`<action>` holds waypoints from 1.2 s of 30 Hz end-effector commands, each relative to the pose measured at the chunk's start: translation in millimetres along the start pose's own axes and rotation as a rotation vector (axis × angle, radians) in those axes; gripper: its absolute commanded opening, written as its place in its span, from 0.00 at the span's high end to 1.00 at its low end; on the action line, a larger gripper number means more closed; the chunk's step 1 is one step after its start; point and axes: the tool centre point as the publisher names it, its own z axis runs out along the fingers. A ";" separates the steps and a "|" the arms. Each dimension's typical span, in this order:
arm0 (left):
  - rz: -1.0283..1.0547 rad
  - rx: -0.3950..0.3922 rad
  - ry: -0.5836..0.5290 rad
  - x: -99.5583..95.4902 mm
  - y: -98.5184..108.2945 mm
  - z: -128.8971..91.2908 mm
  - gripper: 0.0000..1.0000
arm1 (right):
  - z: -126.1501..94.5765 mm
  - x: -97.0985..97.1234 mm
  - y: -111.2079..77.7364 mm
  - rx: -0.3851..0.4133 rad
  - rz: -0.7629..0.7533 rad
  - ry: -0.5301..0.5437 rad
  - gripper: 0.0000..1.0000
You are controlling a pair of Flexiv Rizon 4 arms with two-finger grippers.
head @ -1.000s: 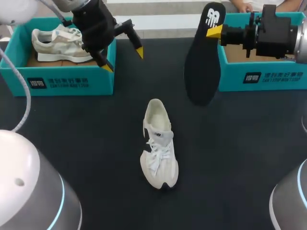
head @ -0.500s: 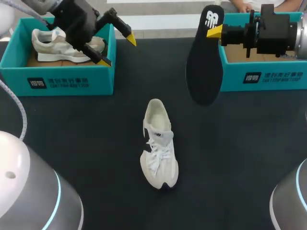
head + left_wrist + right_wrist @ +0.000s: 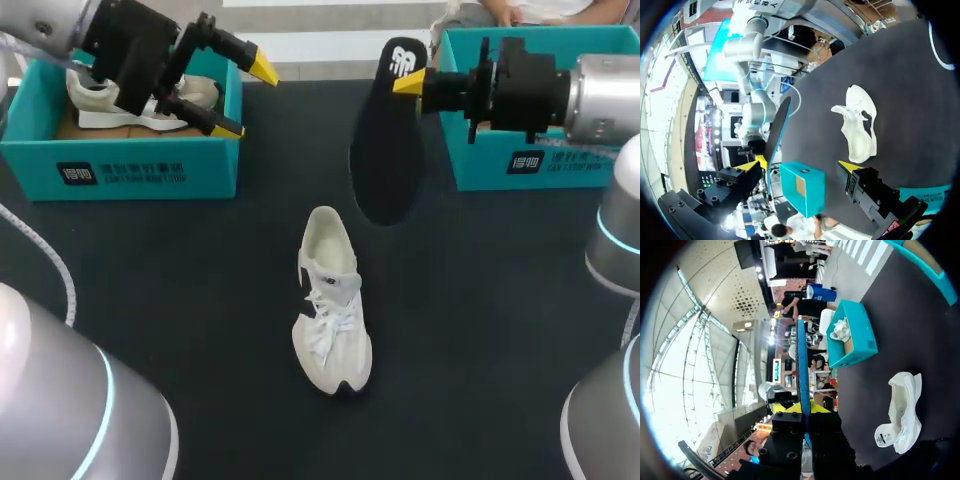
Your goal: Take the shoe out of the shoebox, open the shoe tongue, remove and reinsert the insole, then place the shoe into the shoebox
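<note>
Two teal boxes sit at the far side of your dark table [image 3: 200, 300]. The left shoebox [image 3: 120, 165] has a beige shoe [image 3: 100, 95] lying inside it. The right shoebox [image 3: 500, 160] is partly hidden behind your right arm.

The white shoe [image 3: 330, 300] lies on the table in the middle, well apart from both boxes. Its toe points to the near side and its heel to the far side.

Your right gripper [image 3: 410, 82] pinches the black insole [image 3: 385, 150] at its heel end. The insole hangs toe down above the table, between the two boxes and just past the far end of the white shoe.

Your left gripper [image 3: 245, 98] is spread wide and holds nothing. It hangs over the right end of the left shoebox.

Each box has black print [image 3: 120, 173] on its near wall. The insole has a white mark [image 3: 403, 62] at its heel.
</note>
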 end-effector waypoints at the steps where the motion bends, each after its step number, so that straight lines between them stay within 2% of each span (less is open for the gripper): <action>1: 0.008 0.017 -0.153 9.7 -0.6 14.9 0.00 | 30.3 -3.1 16.4 0.015 0.052 -0.017 1.00; 6: 0.000 0.019 -0.176 13.0 -2.3 25.9 0.00 | 35.2 -3.7 20.1 0.011 0.060 -0.039 1.00; 16: 0.041 -0.094 -0.257 17.1 -4.6 45.7 0.00 | 35.2 -3.7 20.1 0.011 0.060 -0.039 1.00; 20: 0.044 -0.099 -0.280 15.5 -5.5 46.9 0.00 | 56.2 -10.6 24.5 0.021 0.102 -0.031 1.00; 25: 0.049 -0.109 -0.304 14.2 -4.3 50.6 0.00 | 72.1 -18.2 27.7 -0.002 0.159 -0.031 1.00; 26: 0.048 -0.114 -0.315 13.8 -3.7 52.1 0.12 | 75.6 -20.0 27.2 -0.002 0.169 -0.032 1.00; 28: 0.047 -0.124 -0.332 12.5 -2.1 54.9 0.25 | 81.7 -23.4 25.1 0.006 0.184 -0.028 1.00; 30: 0.050 -0.136 -0.350 10.9 -1.1 58.1 0.47 | 86.1 -24.8 23.0 0.008 0.188 -0.016 1.00; 34: 0.048 -0.130 -0.367 7.2 -1.3 63.3 0.60 | 87.9 -26.8 21.9 0.005 0.191 -0.008 1.00; 36: 0.051 -0.129 -0.370 6.8 -2.2 66.0 0.63 | 89.9 -26.4 21.9 0.005 0.191 -0.006 1.00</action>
